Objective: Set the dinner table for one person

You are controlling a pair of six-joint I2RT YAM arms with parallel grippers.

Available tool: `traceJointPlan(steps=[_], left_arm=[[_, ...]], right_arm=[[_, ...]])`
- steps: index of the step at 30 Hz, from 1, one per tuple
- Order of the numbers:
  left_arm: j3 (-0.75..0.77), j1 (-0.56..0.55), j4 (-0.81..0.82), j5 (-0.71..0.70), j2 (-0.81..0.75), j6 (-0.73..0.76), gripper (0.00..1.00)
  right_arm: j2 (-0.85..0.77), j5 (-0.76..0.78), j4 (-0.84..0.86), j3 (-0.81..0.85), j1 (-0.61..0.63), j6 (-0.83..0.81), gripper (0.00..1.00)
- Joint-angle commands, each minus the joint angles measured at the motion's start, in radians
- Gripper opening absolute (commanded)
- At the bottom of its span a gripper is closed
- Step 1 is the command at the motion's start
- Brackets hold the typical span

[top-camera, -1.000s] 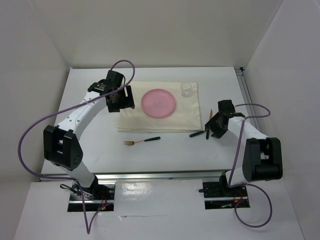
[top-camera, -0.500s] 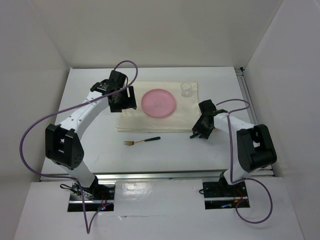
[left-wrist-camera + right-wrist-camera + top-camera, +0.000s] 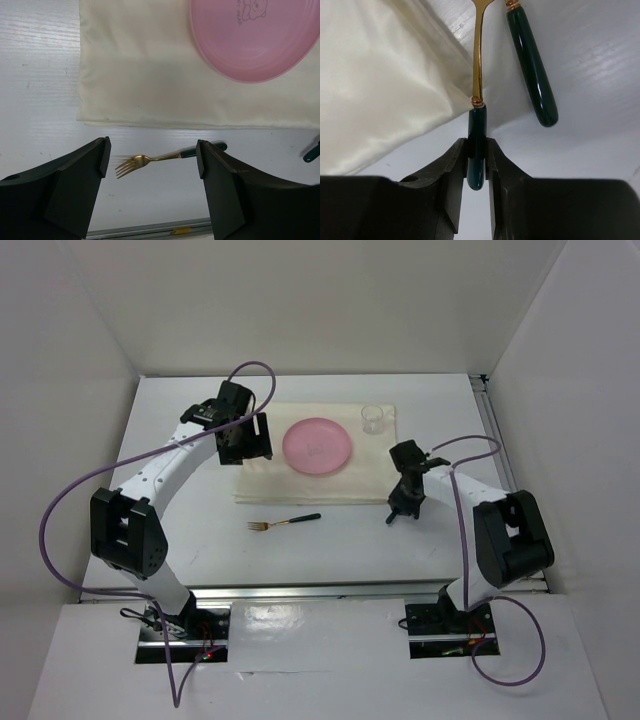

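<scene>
The white dinner table (image 3: pixel 190 530) holds a cream cloth mat (image 3: pixel 300 485) with a pink plate (image 3: pixel 317 445) on it. My right gripper (image 3: pixel 405 502) is by the mat's near right corner. It is shut on the dark green handle of a gold utensil (image 3: pixel 476 145); the utensil's head is out of view. A second green-handled utensil (image 3: pixel 530 65) lies just beside it on the table. My left gripper (image 3: pixel 245 445) hangs open and empty above the mat's left edge (image 3: pixel 135 75). A gold fork with a green handle (image 3: pixel 285 522) lies on the table in front of the mat and shows between the left fingers (image 3: pixel 150 159).
A small clear glass (image 3: pixel 373 419) stands on the mat's far right corner. An aluminium rail (image 3: pixel 300 592) runs along the table's near edge and another along the right side (image 3: pixel 490 430). White walls enclose the table.
My right gripper moved left to the mat's near right corner and turned, now shut on a utensil handle. My left gripper shifted slightly right, then stayed still.
</scene>
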Motion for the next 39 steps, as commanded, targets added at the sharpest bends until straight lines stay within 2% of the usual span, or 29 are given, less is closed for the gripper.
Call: traceJointPlan(steps=[1, 4, 6, 10, 13, 17, 24, 29, 39], left_arm=[[0.039, -0.003, 0.003, -0.012, 0.007, 0.013, 0.87], [0.048, -0.003, 0.003, -0.003, 0.007, 0.013, 0.87], [0.057, -0.003, 0.003, -0.003, 0.007, 0.013, 0.87], [0.068, -0.003, -0.007, -0.025, 0.007, 0.022, 0.87], [0.077, -0.003, -0.02, -0.034, 0.017, 0.022, 0.87], [0.068, -0.003, -0.02, -0.034, 0.007, 0.022, 0.87], [0.068, -0.003, -0.02, -0.034, 0.007, 0.022, 0.87], [0.068, -0.003, -0.03, -0.043, 0.007, 0.022, 0.87], [0.088, -0.003, -0.039, -0.052, 0.007, 0.022, 0.87]], right_arm=[[-0.1, 0.094, -0.079, 0.062, 0.024, 0.007, 0.06], [-0.143, 0.107, -0.113, 0.128, 0.034, -0.077, 0.0], [-0.155, 0.107, -0.122, 0.18, 0.044, -0.126, 0.0], [-0.089, -0.039, -0.122, 0.288, 0.044, -0.377, 0.0], [-0.022, -0.106, -0.136, 0.38, 0.086, -0.461, 0.0], [0.023, -0.231, -0.085, 0.4, 0.087, -0.554, 0.0], [0.225, -0.22, -0.047, 0.532, 0.076, -0.654, 0.0], [0.365, -0.229, -0.047, 0.621, 0.057, -0.663, 0.0], [0.449, -0.225, -0.056, 0.607, 0.011, -0.559, 0.0]])
